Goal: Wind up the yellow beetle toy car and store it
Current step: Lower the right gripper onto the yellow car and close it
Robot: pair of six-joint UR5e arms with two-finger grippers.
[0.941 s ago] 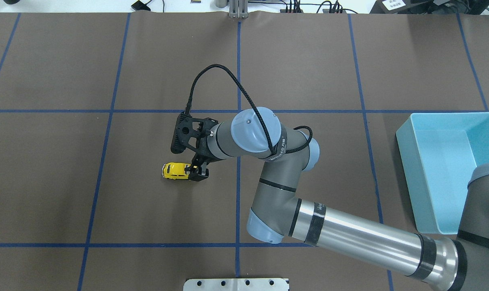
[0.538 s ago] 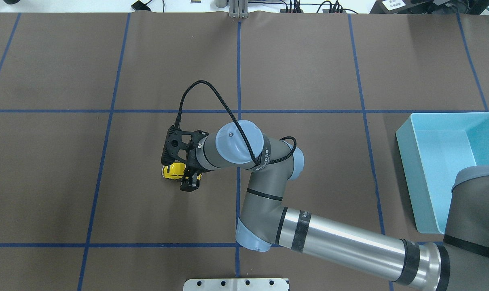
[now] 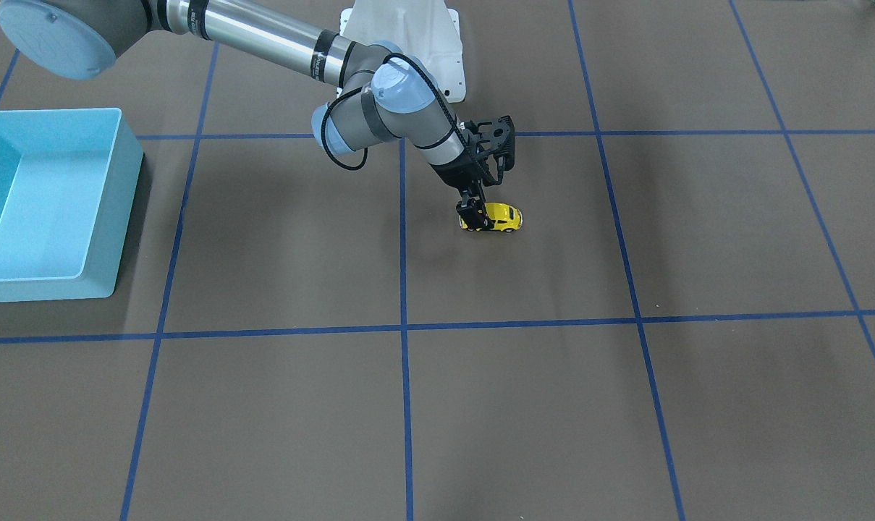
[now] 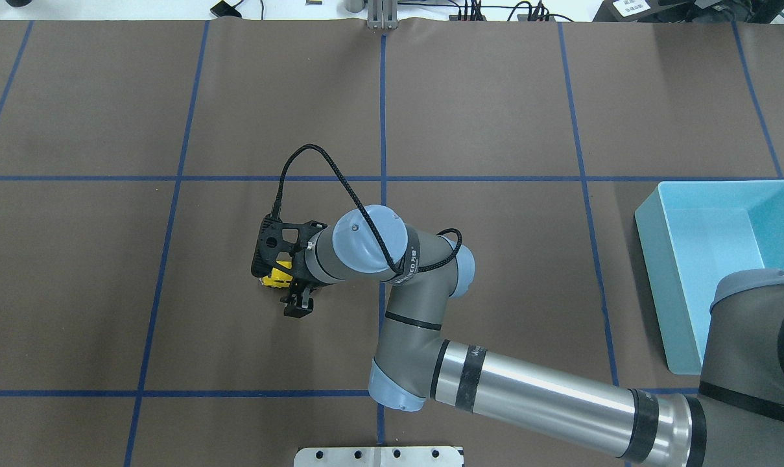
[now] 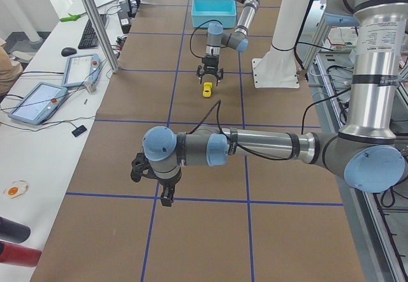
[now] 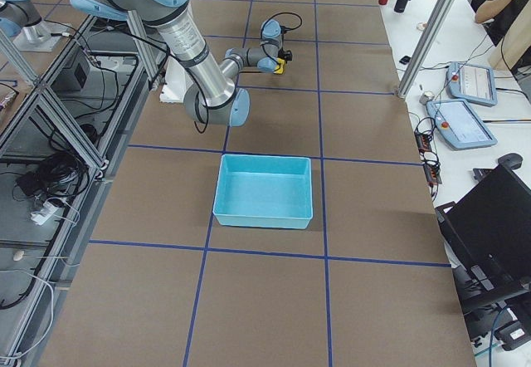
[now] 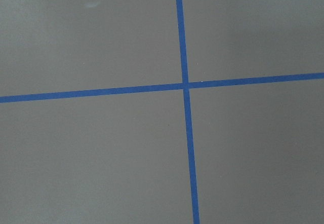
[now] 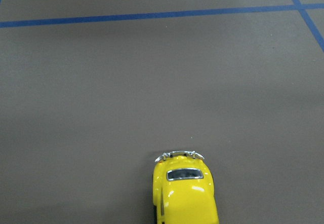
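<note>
The left gripper (image 5: 164, 196) shows large in the left view, but I cannot tell how its jaws stand. Overhead, the right gripper (image 4: 296, 295) and its camera mount hide most of the yellow beetle toy car (image 4: 273, 277), which sits on the table. The gripper's jaws stand wide, with one finger clear of the car. The right wrist view crops the car: glossy yellow, rounded, with a dark window and a silver bumper.

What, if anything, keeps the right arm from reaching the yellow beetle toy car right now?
Nothing visible, so likely yes: the right gripper hangs open at one end of the yellow beetle toy car, and nothing shows between them.
</note>
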